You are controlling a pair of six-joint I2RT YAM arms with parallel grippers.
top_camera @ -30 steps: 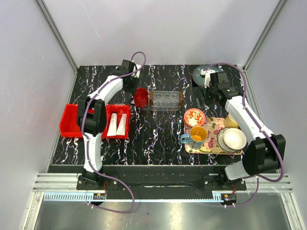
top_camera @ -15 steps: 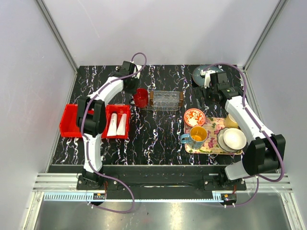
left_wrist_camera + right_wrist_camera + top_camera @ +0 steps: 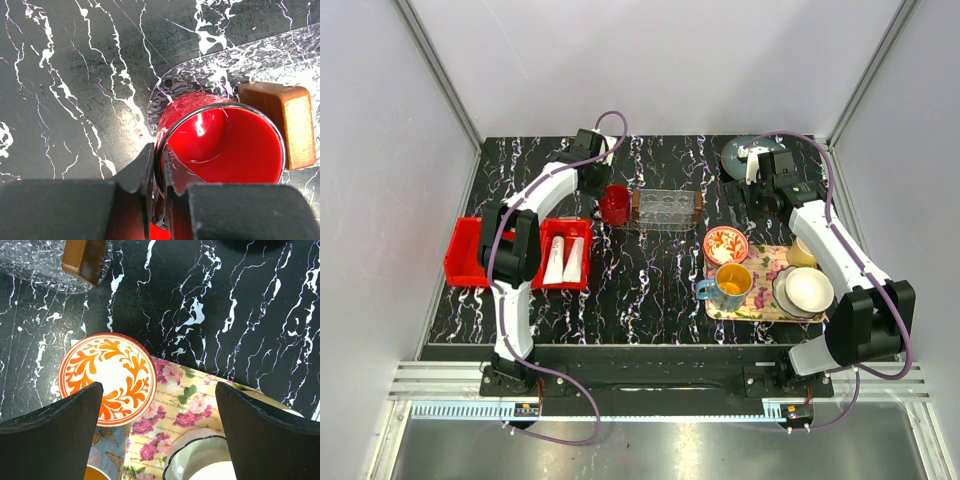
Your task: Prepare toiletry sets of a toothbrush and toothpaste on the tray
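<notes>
Fingers [image 3: 140, 172] of the left gripper [image 3: 159, 170] are closing narrowly on the near rim of a red cup [image 3: 225, 145], one finger outside the wall and one inside. The cup is sitting over the left end of the clear tray [image 3: 260, 65], at the back middle of the table [image 3: 60, 100]; whether its base is touching the tray is hard to tell. A wood block [image 3: 292, 125] is standing just beside the cup, on the tray. Two toothpaste tubes [image 3: 555, 260] are lying side by side in the right compartment of the red bin [image 3: 470, 262], well apart from the tray, and the toothbrush is not showing in any view. The right gripper [image 3: 159, 390] is hanging wide open and holding nothing, above an orange bowl [image 3: 107, 377] and the floral tray [image 3: 185, 405]. The step appears to be setting the cup down at the tray's left end and letting go. A thin rim pinch is likely letting the cup swing, and opening the fingers to release it where it stands comes next.
</notes>
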